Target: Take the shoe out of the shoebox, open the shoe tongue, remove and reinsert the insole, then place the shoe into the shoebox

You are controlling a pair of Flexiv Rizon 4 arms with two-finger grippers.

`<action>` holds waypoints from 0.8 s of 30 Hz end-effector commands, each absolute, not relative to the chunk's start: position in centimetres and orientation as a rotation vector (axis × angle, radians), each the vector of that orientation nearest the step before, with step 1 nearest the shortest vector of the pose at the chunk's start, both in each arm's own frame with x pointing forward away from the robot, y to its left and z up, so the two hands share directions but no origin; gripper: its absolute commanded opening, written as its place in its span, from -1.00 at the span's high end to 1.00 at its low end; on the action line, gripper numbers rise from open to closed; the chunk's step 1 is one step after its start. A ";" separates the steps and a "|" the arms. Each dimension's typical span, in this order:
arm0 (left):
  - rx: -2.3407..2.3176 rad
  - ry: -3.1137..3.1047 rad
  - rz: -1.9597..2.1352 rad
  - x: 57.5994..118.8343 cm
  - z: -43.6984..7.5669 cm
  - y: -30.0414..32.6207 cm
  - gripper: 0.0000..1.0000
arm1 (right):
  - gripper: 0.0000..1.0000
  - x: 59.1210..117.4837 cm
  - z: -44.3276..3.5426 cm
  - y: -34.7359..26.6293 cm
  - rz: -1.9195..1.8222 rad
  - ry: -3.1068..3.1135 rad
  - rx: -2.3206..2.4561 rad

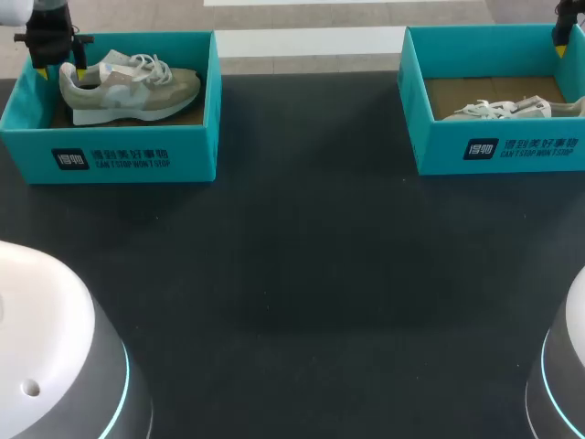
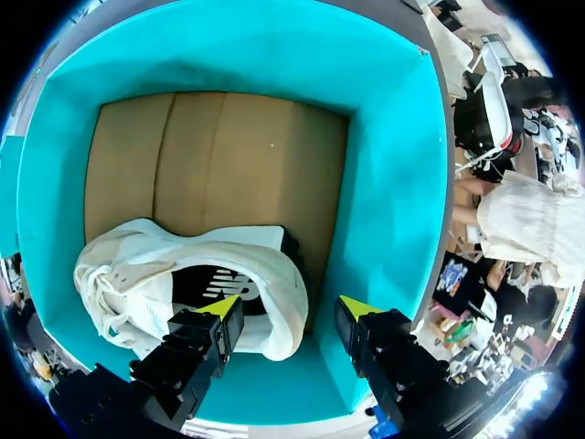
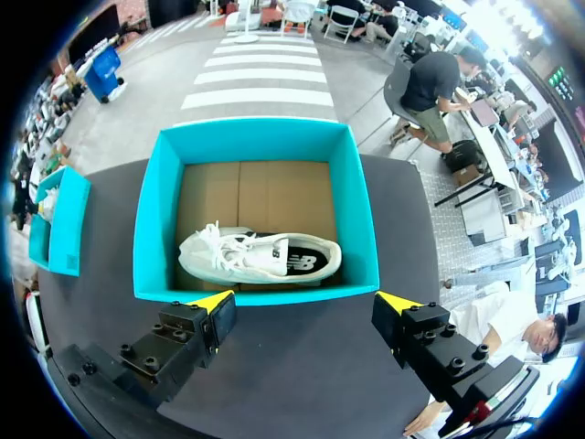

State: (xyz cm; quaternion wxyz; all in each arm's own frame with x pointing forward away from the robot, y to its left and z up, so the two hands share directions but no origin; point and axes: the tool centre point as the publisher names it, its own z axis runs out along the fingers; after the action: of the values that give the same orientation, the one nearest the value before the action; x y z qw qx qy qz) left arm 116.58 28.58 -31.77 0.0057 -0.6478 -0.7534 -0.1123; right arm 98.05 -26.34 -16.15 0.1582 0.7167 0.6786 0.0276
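Observation:
A beige and white shoe (image 1: 137, 87) stands in the left teal shoebox (image 1: 119, 155), heel toward the box's left end. My left gripper (image 1: 59, 69) hangs over that heel. In the left wrist view the shoe (image 2: 183, 274) has its heel collar between the fingers of my left gripper (image 2: 288, 311): one tip is at the shoe's opening, the other stands clear between the heel and the box wall (image 2: 393, 183), so the gripper is open. My right gripper (image 3: 306, 306) is open, up above the near side of the right shoebox (image 3: 256, 142).
A white shoe (image 3: 260, 256) stands on its sole in the right shoebox (image 1: 498, 146), along its near wall. My right gripper (image 1: 562, 41) hangs above that box's near side. The dark table (image 1: 302, 274) stretches between and before both boxes.

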 end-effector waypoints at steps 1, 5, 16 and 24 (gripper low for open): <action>-2.015 -2.359 -0.330 117.7 -33.0 29.0 -0.35 | -1.00 98.0 -16.2 -26.3 0.081 1.939 2.049; -2.028 -2.331 -0.319 117.8 -33.5 29.0 -0.34 | -1.00 98.0 -16.2 -26.3 0.081 1.939 2.049; -2.054 -2.300 -0.250 118.4 -35.0 29.3 -0.29 | -1.00 98.0 -16.2 -26.3 0.081 1.939 2.049; -2.081 -2.271 -0.190 118.2 -36.4 29.5 -0.22 | -1.00 98.0 -16.2 -26.3 0.081 1.939 2.049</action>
State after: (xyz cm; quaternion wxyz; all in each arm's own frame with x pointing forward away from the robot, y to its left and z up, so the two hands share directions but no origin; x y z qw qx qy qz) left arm 117.36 29.23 -35.71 0.0255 -0.6735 -0.7356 -0.0685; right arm 98.05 -26.35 -16.15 0.1582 0.7167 0.6786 0.0276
